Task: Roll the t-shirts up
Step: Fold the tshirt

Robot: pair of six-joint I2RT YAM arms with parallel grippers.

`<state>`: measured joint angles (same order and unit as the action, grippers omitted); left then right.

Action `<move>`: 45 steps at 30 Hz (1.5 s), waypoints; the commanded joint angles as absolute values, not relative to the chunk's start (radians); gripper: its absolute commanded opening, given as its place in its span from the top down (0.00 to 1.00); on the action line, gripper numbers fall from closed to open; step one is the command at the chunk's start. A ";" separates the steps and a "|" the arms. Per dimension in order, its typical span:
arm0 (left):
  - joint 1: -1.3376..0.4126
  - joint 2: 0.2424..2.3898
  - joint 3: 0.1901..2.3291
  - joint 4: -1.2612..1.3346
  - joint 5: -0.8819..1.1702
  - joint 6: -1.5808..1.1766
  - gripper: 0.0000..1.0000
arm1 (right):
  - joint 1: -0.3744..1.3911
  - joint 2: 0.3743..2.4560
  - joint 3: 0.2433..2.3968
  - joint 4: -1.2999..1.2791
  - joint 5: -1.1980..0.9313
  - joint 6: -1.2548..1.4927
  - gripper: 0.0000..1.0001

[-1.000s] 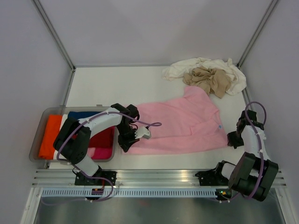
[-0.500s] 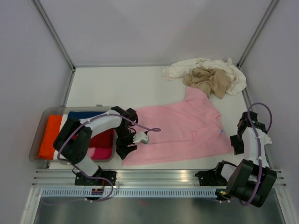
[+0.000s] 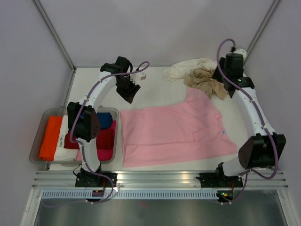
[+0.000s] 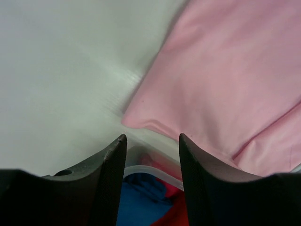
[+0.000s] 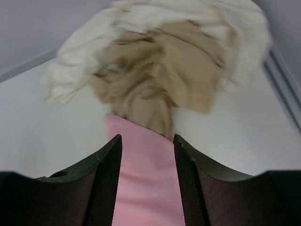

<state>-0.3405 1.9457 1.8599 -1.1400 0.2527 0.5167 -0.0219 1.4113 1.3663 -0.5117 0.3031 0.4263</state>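
1. The pink t-shirt (image 3: pixel 176 132) lies spread flat in the middle of the bench (image 3: pixel 94 84). Its left edge is just beside the clear tray (image 3: pixel 40 123) of folded clothes. Its far tip touches the tan t-shirt (image 3: pixel 209 81), which sits crumpled on the cream-white t-shirt (image 3: pixel 188 68) in the far right corner.
2. Biggest worry: the right pincer (image 5: pixel 147 141) hangs over the spot where the pink tip meets the tan cloth. If it comes down there, it could nip both and drag the heap along.
3. The left pincer (image 4: pixel 153 141) looks down at the pink shirt's far left corner, with the tray rim close by. A low sweep might catch that rim, or lift one layer only.
4. The shirt lies a bit askew, so a roll begun from uneven grips would likely come out cone-shaped.
5. Both pincers stand spread, nothing between their fingers.
6. The left arm reaches far out from its base, its wrist turned back toward the shirt. The right arm stretches up the right side, its wrist bent down over the heap. How high either one hangs above the cloth, I can't tell.
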 commanded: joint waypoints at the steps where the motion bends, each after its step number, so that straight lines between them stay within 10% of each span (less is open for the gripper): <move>1: -0.324 2.046 1.887 -1.207 0.110 0.390 0.46 | 0.116 1.653 1.564 -0.400 0.032 0.018 0.45; 18: -0.259 2.272 1.895 -1.242 0.147 0.517 0.37 | 0.215 2.263 1.947 -0.663 0.046 -0.233 0.43; 23: -0.258 2.264 1.853 -1.230 0.199 0.522 0.51 | 0.213 2.247 1.914 -0.641 0.034 -0.221 0.51; 30: -0.258 2.257 1.867 -1.238 0.235 0.525 0.83 | 0.212 2.231 1.953 -0.684 0.018 -0.216 1.00; 45: -0.258 2.033 1.724 -1.157 0.281 0.695 0.98 | 0.172 1.901 1.648 -0.627 -0.080 -0.094 1.00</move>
<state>-0.2573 2.1418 1.7504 -1.1900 0.2474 0.6010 0.1978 2.0174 1.7180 -0.6453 -0.0235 -0.1413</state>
